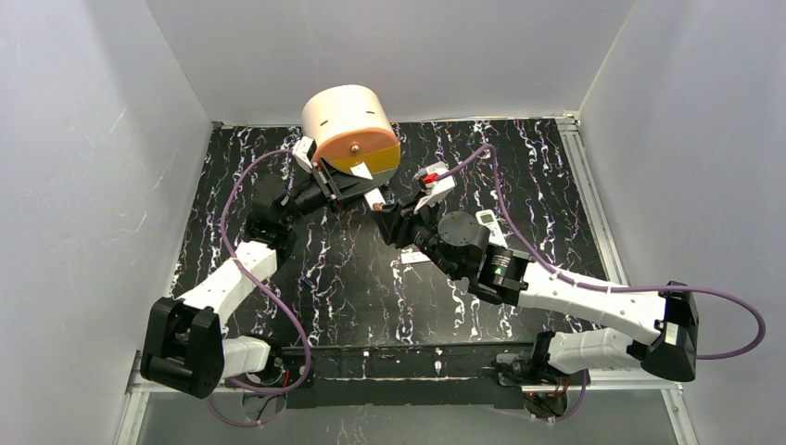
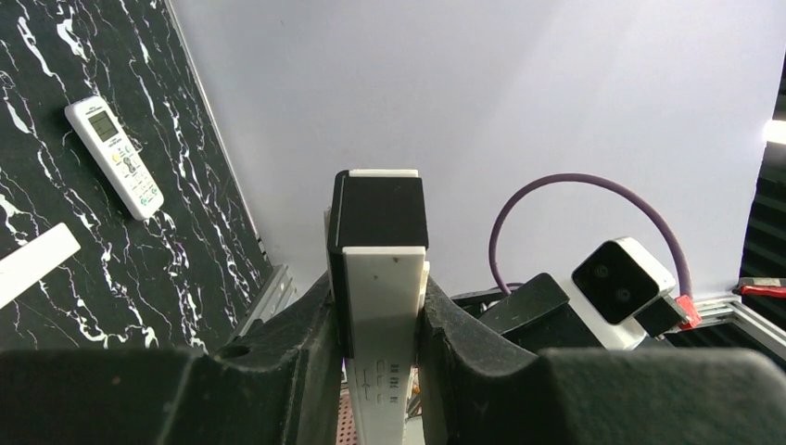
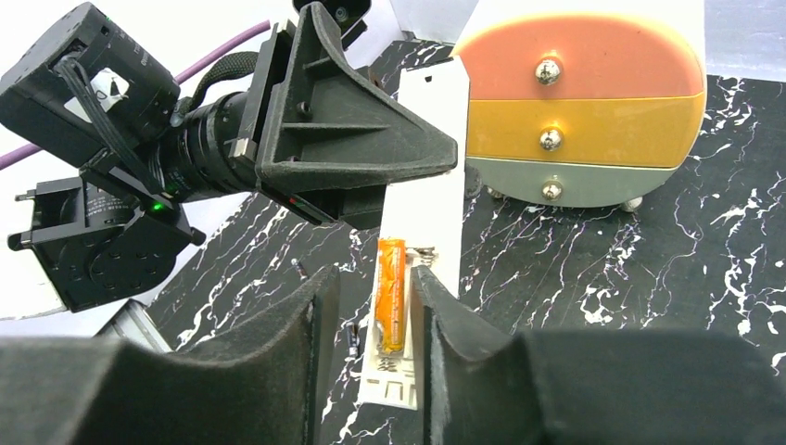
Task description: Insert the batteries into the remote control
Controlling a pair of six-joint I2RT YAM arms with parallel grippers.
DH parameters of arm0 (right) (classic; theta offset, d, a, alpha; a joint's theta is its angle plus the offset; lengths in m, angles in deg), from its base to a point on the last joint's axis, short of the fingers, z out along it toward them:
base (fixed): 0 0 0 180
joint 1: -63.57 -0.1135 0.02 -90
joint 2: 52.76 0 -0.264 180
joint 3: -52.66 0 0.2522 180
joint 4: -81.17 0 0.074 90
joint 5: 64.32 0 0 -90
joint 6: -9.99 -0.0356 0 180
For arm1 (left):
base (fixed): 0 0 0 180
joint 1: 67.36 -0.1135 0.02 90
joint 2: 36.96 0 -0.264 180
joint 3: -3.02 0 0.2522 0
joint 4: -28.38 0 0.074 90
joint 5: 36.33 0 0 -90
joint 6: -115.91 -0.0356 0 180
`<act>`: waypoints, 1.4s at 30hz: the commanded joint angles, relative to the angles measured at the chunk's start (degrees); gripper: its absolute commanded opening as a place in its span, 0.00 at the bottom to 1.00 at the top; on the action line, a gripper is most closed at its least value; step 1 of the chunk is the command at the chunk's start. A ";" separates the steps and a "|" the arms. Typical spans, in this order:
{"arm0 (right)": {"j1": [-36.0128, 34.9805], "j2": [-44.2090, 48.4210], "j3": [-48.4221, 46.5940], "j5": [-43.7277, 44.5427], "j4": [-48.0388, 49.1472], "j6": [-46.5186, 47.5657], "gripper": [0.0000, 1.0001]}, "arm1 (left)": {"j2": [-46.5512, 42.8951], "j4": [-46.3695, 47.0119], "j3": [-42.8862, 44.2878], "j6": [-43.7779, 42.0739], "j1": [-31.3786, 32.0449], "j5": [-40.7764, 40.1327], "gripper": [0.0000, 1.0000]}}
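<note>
top view: l claw [image 1: 341,182] is shut on the remote control [image 1: 375,197] and holds it up off the black table [image 1: 352,297], just in front of the round drawer box [image 1: 350,125]. r claw [image 1: 389,219] is nose to nose w/ it, at the low end of the remote. too small here to see a battery. a 2nd white handset [image 1: 488,221] lies on the table by the r arm, apart from both claws.

l wrist view: one finger presses on each side of the remote, so the grip looks firm. to do this step well, i think the l arm should hold steady & not tip the remote, b/c the bay has to face the r claw. the 2nd handset, w/ screen & buttons, and a thin white bar [image 2: 32,264] lie far off on the table.

r wrist view: one orange battery [image 3: 391,295] lies long-ways in the open bay of the remote. r claw is part open and has hold of nothing i can see. the battery sits btw its two fingers, close to one, w/ a gap on the other side. best move imo: check the battery is flat in its slot, push softly if an end sticks up, then back straight out so no finger flicks it loose. can't tell if it's clicked in. 2nd battery: can't find it for sure.
</note>
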 commanded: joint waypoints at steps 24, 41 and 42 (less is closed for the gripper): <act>8.46 12.99 8.11 8.02 2.48 -35.92 0.99 | -3.84 3.39 0.45 -3.29 -0.18 -0.90 0.00; 19.42 2.52 16.82 -23.21 26.62 -61.78 0.99 | -1.61 3.40 1.56 -5.10 -0.14 -3.10 0.00; 19.42 2.44 16.71 -23.36 26.68 -61.78 0.99 | -1.53 3.39 1.47 -5.04 -0.14 -3.29 0.00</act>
